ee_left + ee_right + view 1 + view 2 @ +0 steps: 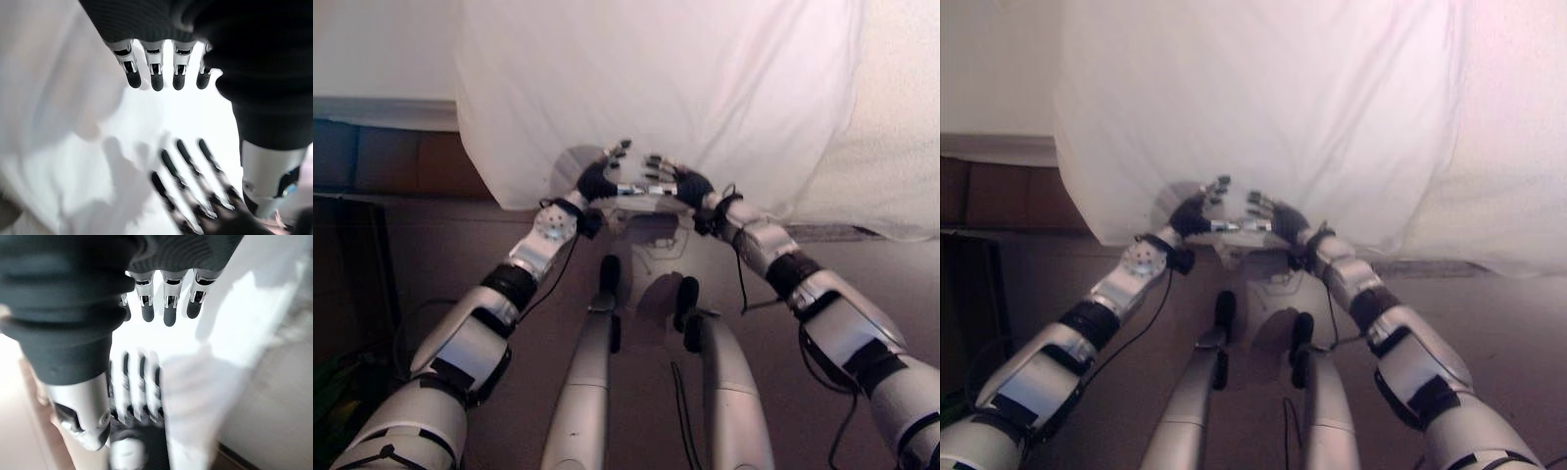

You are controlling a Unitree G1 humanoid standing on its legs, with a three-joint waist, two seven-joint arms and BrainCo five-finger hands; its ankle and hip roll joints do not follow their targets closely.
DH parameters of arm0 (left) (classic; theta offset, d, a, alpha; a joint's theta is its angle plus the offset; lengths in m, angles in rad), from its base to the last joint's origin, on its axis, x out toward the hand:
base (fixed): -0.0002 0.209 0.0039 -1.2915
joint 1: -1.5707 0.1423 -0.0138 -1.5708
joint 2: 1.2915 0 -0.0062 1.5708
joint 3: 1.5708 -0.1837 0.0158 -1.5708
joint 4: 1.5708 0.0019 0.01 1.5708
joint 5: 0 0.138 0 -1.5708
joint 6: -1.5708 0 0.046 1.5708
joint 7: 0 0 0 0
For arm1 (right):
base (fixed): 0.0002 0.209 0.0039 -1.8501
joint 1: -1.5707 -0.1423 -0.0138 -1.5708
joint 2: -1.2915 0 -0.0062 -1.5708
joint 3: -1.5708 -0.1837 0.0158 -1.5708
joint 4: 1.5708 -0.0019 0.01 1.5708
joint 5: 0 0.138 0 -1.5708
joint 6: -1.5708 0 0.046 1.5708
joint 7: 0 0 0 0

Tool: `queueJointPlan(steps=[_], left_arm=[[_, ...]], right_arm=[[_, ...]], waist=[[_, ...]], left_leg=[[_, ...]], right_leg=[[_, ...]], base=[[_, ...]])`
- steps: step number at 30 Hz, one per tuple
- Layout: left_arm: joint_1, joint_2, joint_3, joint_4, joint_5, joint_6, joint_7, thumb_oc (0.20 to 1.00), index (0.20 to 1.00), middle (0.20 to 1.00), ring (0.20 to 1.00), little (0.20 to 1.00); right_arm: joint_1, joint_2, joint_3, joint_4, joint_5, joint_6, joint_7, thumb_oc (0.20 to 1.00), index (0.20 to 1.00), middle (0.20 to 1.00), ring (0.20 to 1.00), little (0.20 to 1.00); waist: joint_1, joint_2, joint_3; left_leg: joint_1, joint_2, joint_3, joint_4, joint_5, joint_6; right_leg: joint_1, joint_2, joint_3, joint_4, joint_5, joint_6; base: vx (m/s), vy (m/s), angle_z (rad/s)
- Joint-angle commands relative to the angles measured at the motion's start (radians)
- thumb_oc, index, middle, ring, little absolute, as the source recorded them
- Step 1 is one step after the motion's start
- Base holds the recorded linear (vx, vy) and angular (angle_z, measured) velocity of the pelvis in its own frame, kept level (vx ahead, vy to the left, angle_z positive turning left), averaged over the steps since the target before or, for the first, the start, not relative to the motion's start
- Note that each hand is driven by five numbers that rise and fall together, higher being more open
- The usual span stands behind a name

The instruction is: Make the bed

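A white sheet point(656, 88) hangs down over the side of the bed, its lower edge just above the floor. My left hand point(599, 179) and right hand point(677, 183) are held close together in front of the sheet's lower part, near its hem. The fingers point(156, 73) of the left hand are straight and spread in the left wrist view, with the white cloth point(73, 122) past them. The right hand's fingers point(168, 303) are also straight, with the sheet point(215, 367) beyond. Neither hand holds any cloth.
A second, rougher white cover point(901, 127) hangs at the right of the sheet. The bed's white edge point(382, 108) runs at the upper left above a brown floor point(431, 255). A dark object point(347, 284) stands at the left.
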Motion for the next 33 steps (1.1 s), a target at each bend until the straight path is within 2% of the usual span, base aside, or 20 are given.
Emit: queueJointPlan(steps=[1, 7, 11, 14, 17, 18, 20, 21, 23, 27, 30, 33], left_arm=[[-0.079, 0.004, 0.022, 0.082, 0.001, -0.051, 0.046, 1.0, 1.0, 1.0, 1.0, 1.0], [-0.178, 0.046, 0.039, 0.223, -0.037, -0.039, 0.074, 1.0, 1.0, 1.0, 1.0, 1.0], [-0.205, 0.12, 0.092, 0.323, -0.09, -0.016, 0.079, 1.0, 1.0, 1.0, 1.0, 1.0], [-0.165, 0.172, 0.145, 0.35, -0.082, -0.001, 0.105, 1.0, 1.0, 1.0, 1.0, 1.0], [-0.127, 0.203, 0.17, 0.364, -0.054, 0.013, 0.112, 1.0, 1.0, 1.0, 1.0, 1.0], [-0.08, 0.238, 0.197, 0.375, -0.04, 0.023, 0.118, 1.0, 1.0, 1.0, 1.0, 1.0], [-0.038, 0.249, 0.23, 0.376, -0.038, 0.027, 0.124, 1.0, 1.0, 1.0, 1.0, 1.0], [0.047, 0.256, 0.311, 0.384, -0.059, 0.033, 0.143, 1.0, 1.0, 1.0, 1.0, 1.0], [0.113, 0.248, 0.355, 0.39, -0.058, 0.042, 0.148, 1.0, 1.0, 1.0, 1.0, 1.0], [0.277, 0.179, 0.461, 0.416, -0.086, 0.05, 0.149, 1.0, 1.0, 1.0, 1.0, 1.0], [0.402, 0.085, 0.516, 0.424, -0.122, 0.051, 0.123, 1.0, 1.0, 1.0, 1.0, 1.0], [0.513, -0.024, 0.52, 0.442, -0.118, 0.057, 0.073, 1.0, 1.0, 1.0, 1.0, 1.0]], right_arm=[[-0.06, 0.027, -0.029, 0.096, 0.053, -0.041, -0.061, 1.0, 1.0, 1.0, 1.0, 1.0], [-0.155, -0.02, -0.071, 0.259, 0.064, -0.028, -0.092, 1.0, 1.0, 1.0, 1.0, 1.0], [-0.161, -0.133, -0.122, 0.377, 0.017, -0.012, -0.13, 1.0, 1.0, 1.0, 1.0, 1.0], [-0.111, -0.213, -0.185, 0.413, 0.015, -0.017, -0.16, 1.0, 1.0, 1.0, 1.0, 1.0], [-0.066, -0.257, -0.227, 0.445, -0.012, -0.006, -0.185, 1.0, 1.0, 1.0, 1.0, 1.0], [-0.036, -0.311, -0.252, 0.489, -0.064, 0.003, -0.213, 1.0, 1.0, 1.0, 1.0, 1.0], [-0.003, -0.32, -0.282, 0.498, -0.064, 0.004, -0.235, 1.0, 1.0, 1.0, 1.0, 1.0], [0.072, -0.35, -0.354, 0.506, -0.056, 0.003, -0.259, 1.0, 1.0, 1.0, 1.0, 1.0], [0.122, -0.353, -0.39, 0.516, -0.068, 0.007, -0.278, 1.0, 1.0, 1.0, 1.0, 1.0], [0.256, -0.312, -0.49, 0.52, -0.056, 0.002, -0.308, 1.0, 1.0, 1.0, 1.0, 1.0], [0.38, -0.243, -0.547, 0.498, -0.051, -0.01, -0.302, 1.0, 1.0, 1.0, 1.0, 1.0], [0.521, -0.144, -0.567, 0.462, -0.06, -0.022, -0.268, 1.0, 1.0, 1.0, 1.0, 1.0]], waist=[[0.014, -0.009, -0.041], [0.014, -0.009, -0.038], [0.013, -0.003, -0.039], [0.016, 0.005, -0.037], [0.015, 0.01, -0.042], [0.019, 0.017, -0.041], [0.02, 0.02, -0.041], [0.024, 0.022, -0.042], [0.023, 0.023, -0.046], [0.025, 0.024, -0.062], [0.025, 0.025, -0.081], [0.024, 0.021, -0.115]], left_leg=[[0.006, -0.017, 0.081, 0.118, -0.136, 0.02], [0.011, -0.021, 0.081, 0.107, -0.138, 0.019], [0.037, -0.024, 0.08, 0.066, -0.122, 0.012], [0.072, -0.023, 0.073, 0.018, -0.115, 0.011], [0.098, -0.023, 0.07, -0.039, -0.093, 0.01], [0.125, -0.025, 0.068, -0.073, -0.082, 0.005], [0.146, -0.025, 0.064, -0.097, -0.071, 0.003], [0.185, -0.023, 0.058, -0.143, -0.054, -0.004], [0.217, -0.023, 0.048, -0.183, -0.038, -0.007], [0.316, -0.026, 0.034, -0.276, -0.009, -0.009], [0.422, -0.02, 0.017, -0.37, 0.016, -0.013], [0.524, -0.014, 0.003, -0.451, 0.039, -0.014]], right_leg=[[-0.004, 0.002, 0.031, -0.08, 0.091, 0.072], [0.004, -0.002, 0.023, -0.094, 0.086, 0.072], [0.038, -0.007, 0.006, -0.142, 0.095, 0.075], [0.075, -0.006, 0.0, -0.192, 0.104, 0.077], [0.103, -0.007, -0.011, -0.246, 0.124, 0.079], [0.13, -0.005, -0.017, -0.276, 0.134, 0.081], [0.157, -0.003, -0.023, -0.307, 0.139, 0.081], [0.202, 0.001, -0.03, -0.354, 0.148, 0.081], [0.233, 0.005, -0.037, -0.386, 0.156, 0.082], [0.329, 0.015, -0.046, -0.462, 0.175, 0.085], [0.432, 0.017, -0.059, -0.529, 0.185, 0.088], [0.531, 0.026, -0.065, -0.589, 0.197, 0.089]], base=[[0.01, 0.021, -0.16], [0.01, 0.008, -0.03], [0.0, -0.009, 0.02], [0.01, -0.02, 0.01], [0.0, -0.019, 0.03], [0.03, -0.058, 0.07], [0.03, -0.062, 0.05], [0.04, -0.073, 0.01], [0.06, -0.095, 0.04], [0.06, -0.075, 0.07], [0.1, -0.072, 0.07], [0.11, -0.062, 0.02]])
